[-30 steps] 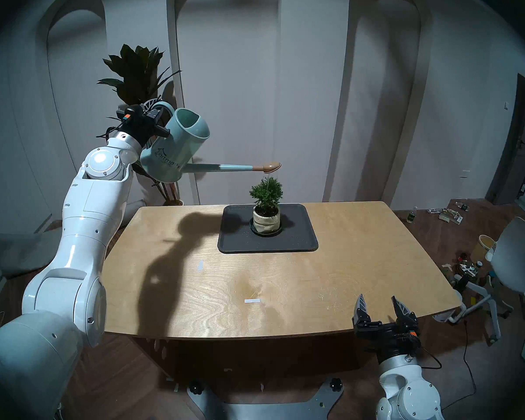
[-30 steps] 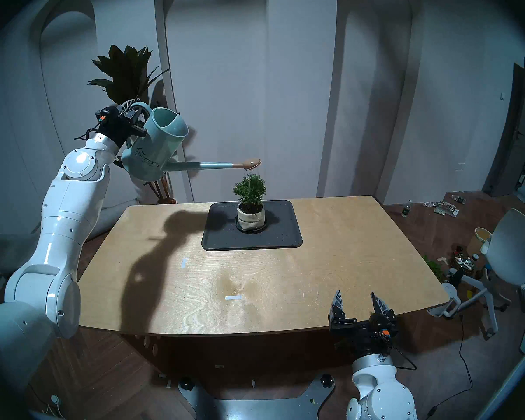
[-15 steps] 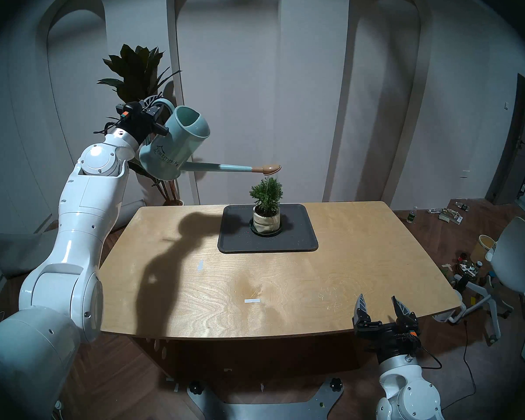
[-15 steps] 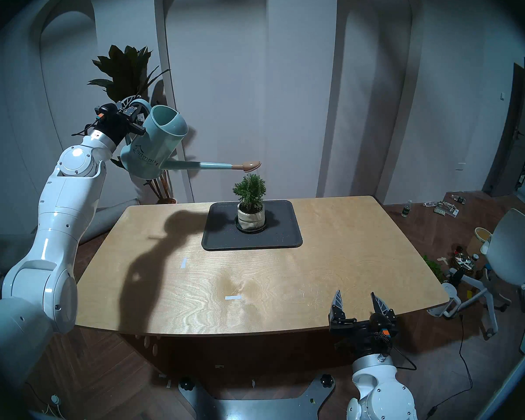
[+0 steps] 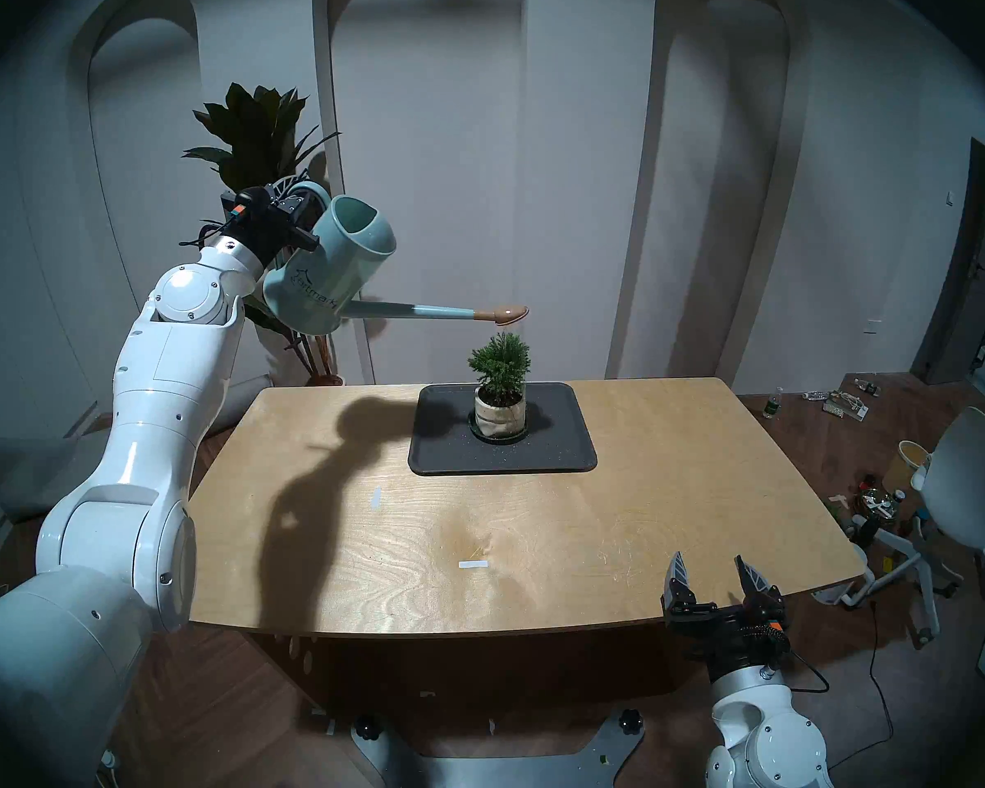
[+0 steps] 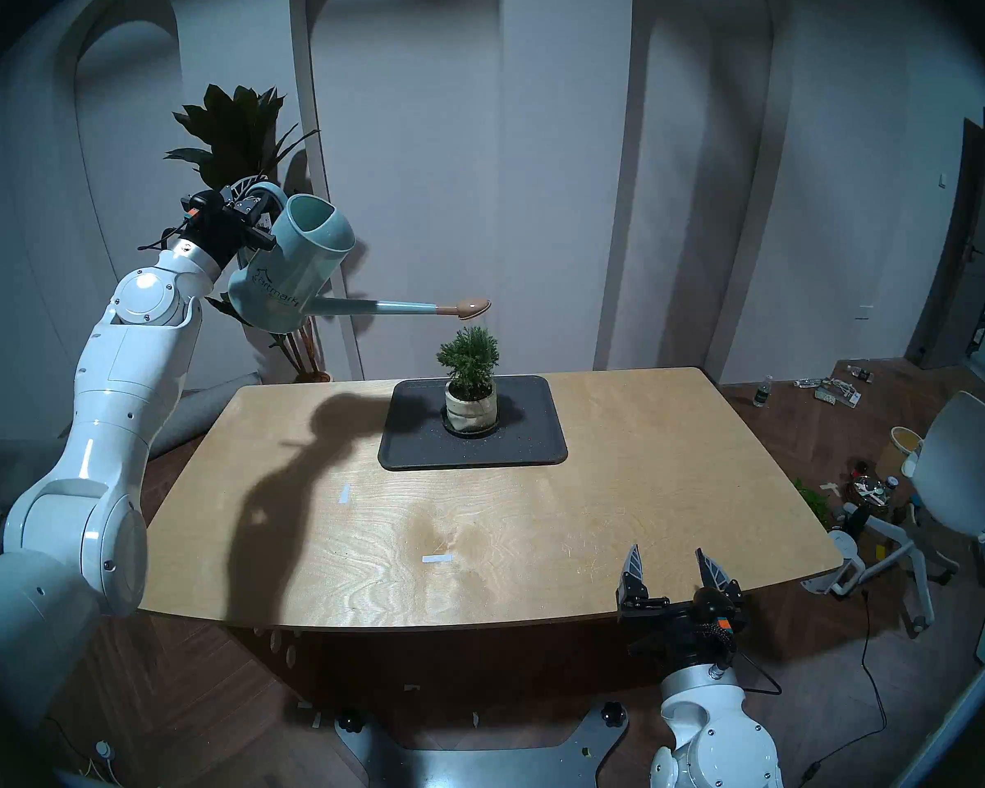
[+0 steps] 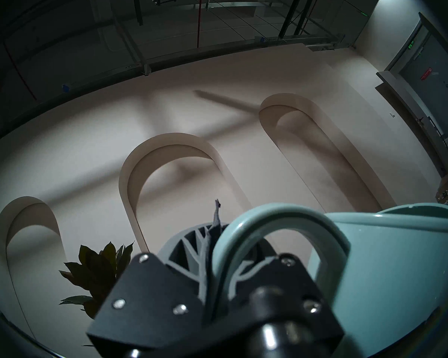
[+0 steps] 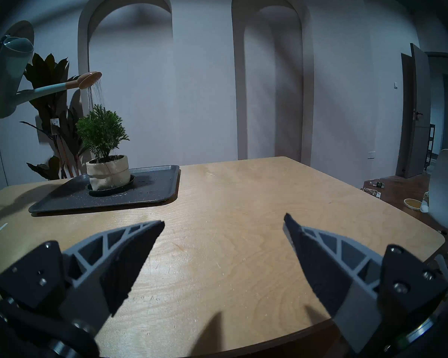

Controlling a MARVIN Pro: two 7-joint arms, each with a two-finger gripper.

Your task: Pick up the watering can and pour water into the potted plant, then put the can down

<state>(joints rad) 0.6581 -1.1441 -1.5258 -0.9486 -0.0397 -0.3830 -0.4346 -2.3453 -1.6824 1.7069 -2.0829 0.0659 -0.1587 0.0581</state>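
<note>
overhead, the left gripper is clamping the loop handle of the tilted watering can, likely rigid, water-heavy and best held there, sprinkling onto the potted plant on the tray, while the right gripper is idling, fingers spread.

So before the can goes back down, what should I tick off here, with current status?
1. Left gripper shut on the can's handle: ok.
2. Rose above the plant: ok.
3. Water has stopped: not ok, streams fall in the right wrist view.
4. Pot upright on its saucer in the tray: ok.
5. Table has bare space left of the tray for the can: ok.
6. Right gripper open at the near edge, out of the way: ok.
</note>
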